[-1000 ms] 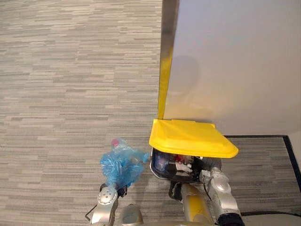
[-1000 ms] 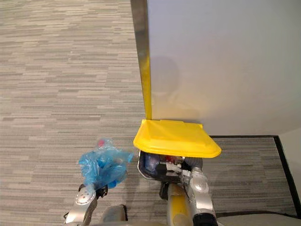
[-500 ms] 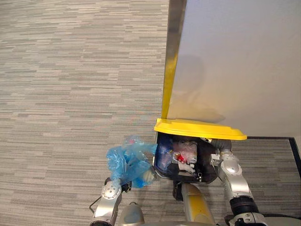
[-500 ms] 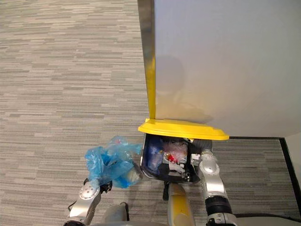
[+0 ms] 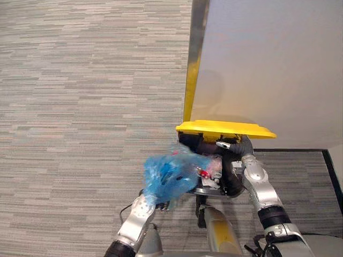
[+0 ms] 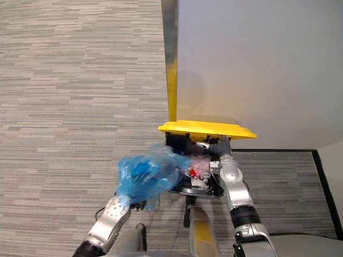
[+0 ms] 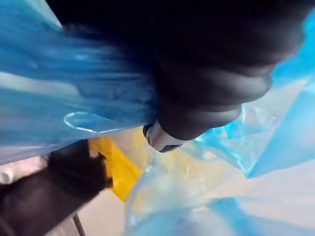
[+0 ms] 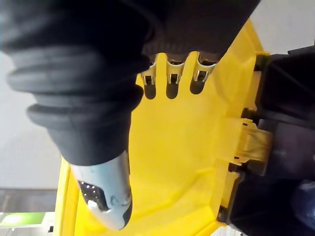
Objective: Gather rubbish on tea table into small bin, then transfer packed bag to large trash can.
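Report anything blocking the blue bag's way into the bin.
Nothing visible. The right hand props the yellow lid up; the blue bag in the left hand is at the open mouth of the large bin.

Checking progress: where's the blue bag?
Eye views: the blue bag is held by the left hand at the left rim of the trash can, below the raised yellow lid.
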{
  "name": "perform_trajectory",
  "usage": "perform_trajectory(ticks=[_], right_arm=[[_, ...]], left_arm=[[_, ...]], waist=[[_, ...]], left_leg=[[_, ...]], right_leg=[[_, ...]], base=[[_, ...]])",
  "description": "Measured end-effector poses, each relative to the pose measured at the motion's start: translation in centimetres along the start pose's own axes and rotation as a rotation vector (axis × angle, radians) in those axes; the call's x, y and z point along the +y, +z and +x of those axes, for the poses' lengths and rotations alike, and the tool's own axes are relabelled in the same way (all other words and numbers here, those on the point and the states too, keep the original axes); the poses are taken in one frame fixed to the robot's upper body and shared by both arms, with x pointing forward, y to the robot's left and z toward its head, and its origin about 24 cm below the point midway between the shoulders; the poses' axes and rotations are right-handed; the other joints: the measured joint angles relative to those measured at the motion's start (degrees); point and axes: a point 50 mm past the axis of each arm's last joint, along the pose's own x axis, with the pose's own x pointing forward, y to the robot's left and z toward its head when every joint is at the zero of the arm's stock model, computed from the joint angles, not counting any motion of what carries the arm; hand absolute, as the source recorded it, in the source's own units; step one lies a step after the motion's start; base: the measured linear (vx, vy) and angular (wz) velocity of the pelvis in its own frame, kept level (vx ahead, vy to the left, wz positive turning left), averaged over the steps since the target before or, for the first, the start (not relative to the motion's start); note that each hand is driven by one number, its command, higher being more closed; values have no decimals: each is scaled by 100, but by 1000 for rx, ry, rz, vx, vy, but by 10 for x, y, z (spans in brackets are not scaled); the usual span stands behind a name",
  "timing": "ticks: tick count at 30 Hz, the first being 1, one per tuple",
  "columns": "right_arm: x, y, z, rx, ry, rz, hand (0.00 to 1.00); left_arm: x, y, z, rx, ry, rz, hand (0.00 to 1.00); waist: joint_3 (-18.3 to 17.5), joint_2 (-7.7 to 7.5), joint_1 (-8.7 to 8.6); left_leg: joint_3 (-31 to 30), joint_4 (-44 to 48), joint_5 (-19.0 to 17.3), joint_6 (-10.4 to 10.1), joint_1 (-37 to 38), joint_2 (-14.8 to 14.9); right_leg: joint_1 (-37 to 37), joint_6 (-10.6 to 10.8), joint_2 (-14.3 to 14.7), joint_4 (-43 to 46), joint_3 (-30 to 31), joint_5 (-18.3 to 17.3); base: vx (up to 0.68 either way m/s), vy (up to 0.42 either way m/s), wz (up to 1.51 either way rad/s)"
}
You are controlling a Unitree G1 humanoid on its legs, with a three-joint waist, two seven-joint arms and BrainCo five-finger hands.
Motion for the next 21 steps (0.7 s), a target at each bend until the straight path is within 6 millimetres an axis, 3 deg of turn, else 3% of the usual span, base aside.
perform_trajectory(ticks=[6, 10, 15, 18, 21], right_arm=[[2, 7, 7, -18, 19, -28, 0], [4, 26, 20, -67, 38, -58, 0], [8, 73, 39, -203, 54, -85, 0], [4, 90, 47, -245, 51, -121, 0], [3, 95, 51, -249, 45, -131, 0]], left_arm=[[-20, 28, 25, -104, -117, 59, 100], [-27, 41, 52, -129, -169, 141, 100], [-18, 48, 78, -109, -163, 274, 100], [-11, 56, 91, -102, -137, 332, 100], [-1, 64, 99, -109, -106, 374, 100]], waist=[[7, -5, -119], [197, -17, -185], [740, -17, -326], [989, 3, -381], [1025, 4, -437]], left_leg=[[50, -18, 9, 15, -7, -48], [66, 51, 4, 22, -78, -55], [206, 222, -19, 50, -306, -98], [295, 370, -59, 95, -522, -125], [304, 446, -62, 98, -794, -143]], right_leg=[[-1, -15, -45, -45, 39, 35], [-13, -50, -46, -111, 56, 107], [-156, 97, -29, -316, 208, 272], [-330, 63, -31, -363, 306, 400], [-559, 46, -51, -365, 321, 445]], base=[[13, 19, -1], [-18, -8, -1], [-57, -21, -13], [-4, 2, -14], [5, 0, -2]])
